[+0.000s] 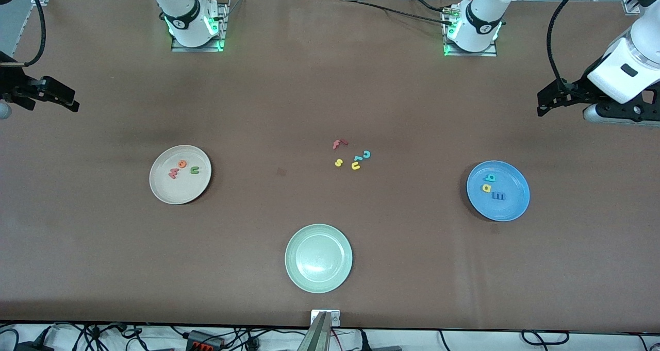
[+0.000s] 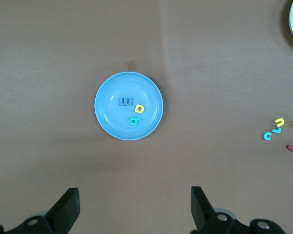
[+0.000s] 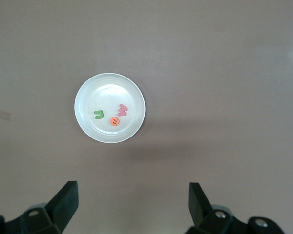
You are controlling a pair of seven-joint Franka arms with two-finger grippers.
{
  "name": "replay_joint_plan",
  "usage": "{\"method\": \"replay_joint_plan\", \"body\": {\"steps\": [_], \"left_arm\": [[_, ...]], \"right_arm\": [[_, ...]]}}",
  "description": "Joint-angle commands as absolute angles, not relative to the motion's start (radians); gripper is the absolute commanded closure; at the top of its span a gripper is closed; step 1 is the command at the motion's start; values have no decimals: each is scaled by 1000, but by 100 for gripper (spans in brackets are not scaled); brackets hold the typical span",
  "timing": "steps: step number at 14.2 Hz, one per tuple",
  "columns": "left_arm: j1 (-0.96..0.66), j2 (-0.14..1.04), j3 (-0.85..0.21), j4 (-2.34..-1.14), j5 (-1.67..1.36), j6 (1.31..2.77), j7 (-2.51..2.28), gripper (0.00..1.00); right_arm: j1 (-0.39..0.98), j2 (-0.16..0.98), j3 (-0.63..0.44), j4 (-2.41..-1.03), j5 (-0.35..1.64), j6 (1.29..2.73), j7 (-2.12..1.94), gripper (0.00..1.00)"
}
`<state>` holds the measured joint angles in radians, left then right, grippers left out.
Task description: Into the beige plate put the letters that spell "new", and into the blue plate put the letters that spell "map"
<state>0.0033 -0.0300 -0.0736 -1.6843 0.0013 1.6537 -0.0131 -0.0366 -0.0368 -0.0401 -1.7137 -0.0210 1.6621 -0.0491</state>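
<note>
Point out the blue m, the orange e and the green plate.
Blue m (image 1: 498, 196): front view, its middle.
Orange e (image 1: 182, 163): front view, its middle.
Green plate (image 1: 296, 240): front view, its rim.

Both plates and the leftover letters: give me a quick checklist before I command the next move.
1. Beige plate holds the green n, orange e and red-pink w: ok.
2. Blue plate holds the blue m, yellow a and teal p: ok.
3. Spare letters lie on the bare table, on no plate: ok.
4. Pale green plate has nothing on it: ok.
5. Left pincer open, holding nothing, above the table near the blue plate: ok.
6. Right pincer open, holding nothing, above the table near the beige plate: ok.
</note>
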Motion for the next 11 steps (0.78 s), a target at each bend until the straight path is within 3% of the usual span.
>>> {"method": "replay_joint_plan", "body": {"steps": [1, 11], "left_arm": [[11, -35, -77, -1672, -14, 1637, 11, 0], [11, -35, -77, -1671, -14, 1637, 9, 0]], "right_arm": [[-37, -58, -38, -1724, -23, 1640, -46, 0], [-38, -51, -40, -1709, -31, 1663, -51, 0]]}}
